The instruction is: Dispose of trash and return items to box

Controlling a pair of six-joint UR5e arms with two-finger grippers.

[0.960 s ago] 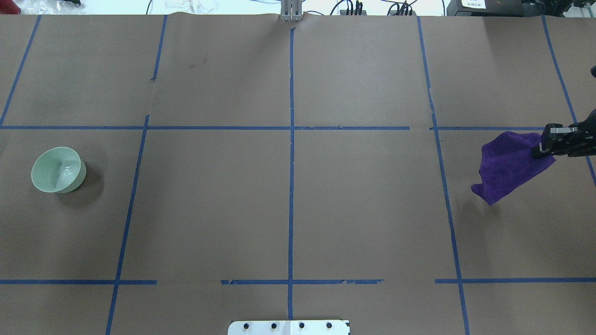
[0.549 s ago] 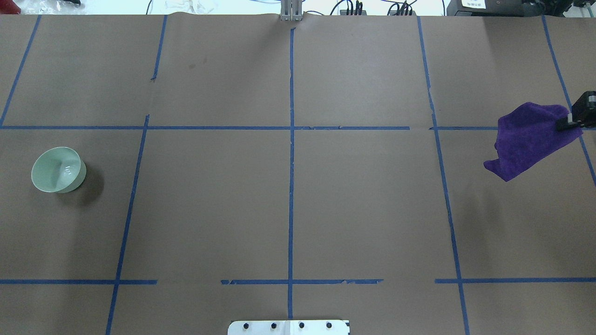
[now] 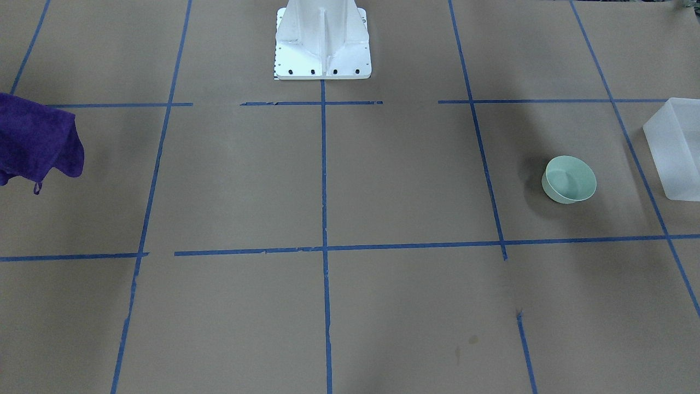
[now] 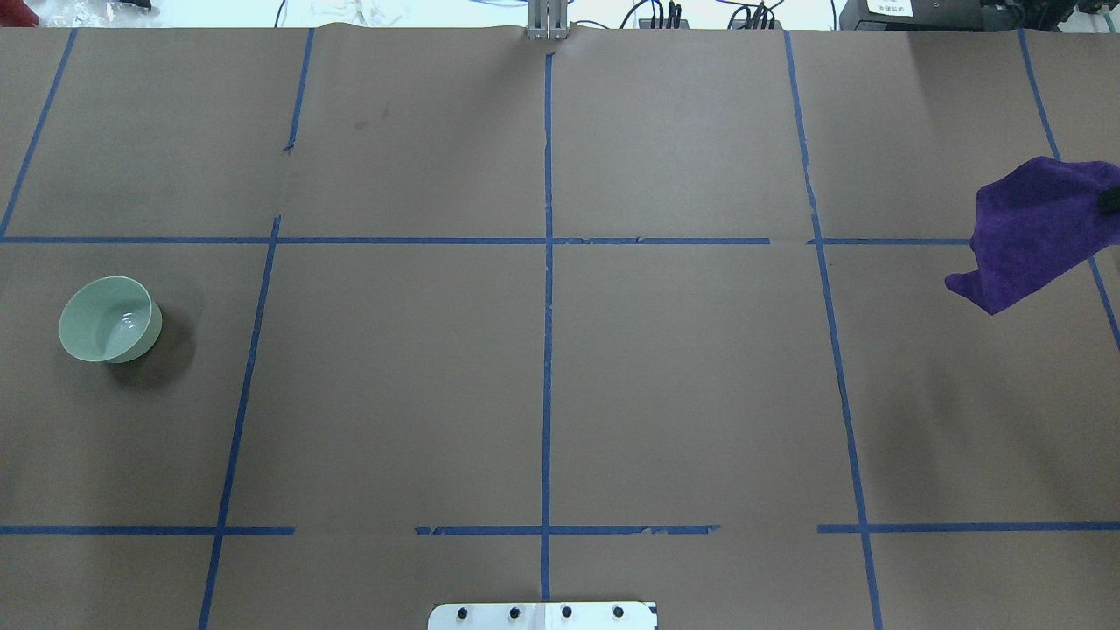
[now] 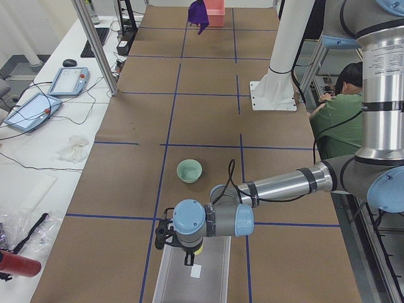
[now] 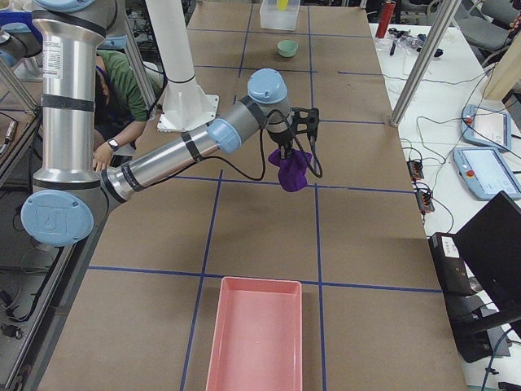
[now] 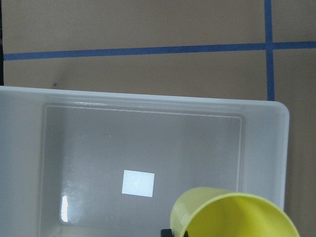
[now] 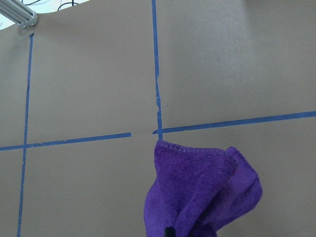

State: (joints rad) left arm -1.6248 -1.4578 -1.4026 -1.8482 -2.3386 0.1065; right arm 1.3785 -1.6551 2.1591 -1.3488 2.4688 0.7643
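Observation:
My left gripper (image 5: 188, 251) is shut on the yellow cup (image 7: 232, 217) and holds it upright over one end of the frosted white box (image 7: 163, 106). The box is otherwise empty except for a white label. The box also shows at the edge of the front-facing view (image 3: 675, 148). My right gripper (image 6: 286, 149) is shut on a purple cloth (image 6: 290, 169), which hangs above the table. The cloth shows at the right edge of the overhead view (image 4: 1037, 229) and in the right wrist view (image 8: 202, 192).
A pale green bowl (image 4: 109, 319) stands upright on the table on my left side, near the box (image 5: 189, 278). A pink tray (image 6: 252, 342) lies at the table's end on my right. The robot's white base (image 3: 322, 38) stands at the middle edge.
My right gripper has carried the purple cloth up and further right in the overhead view, and has left that frame almost wholly. The green bowl has not moved.

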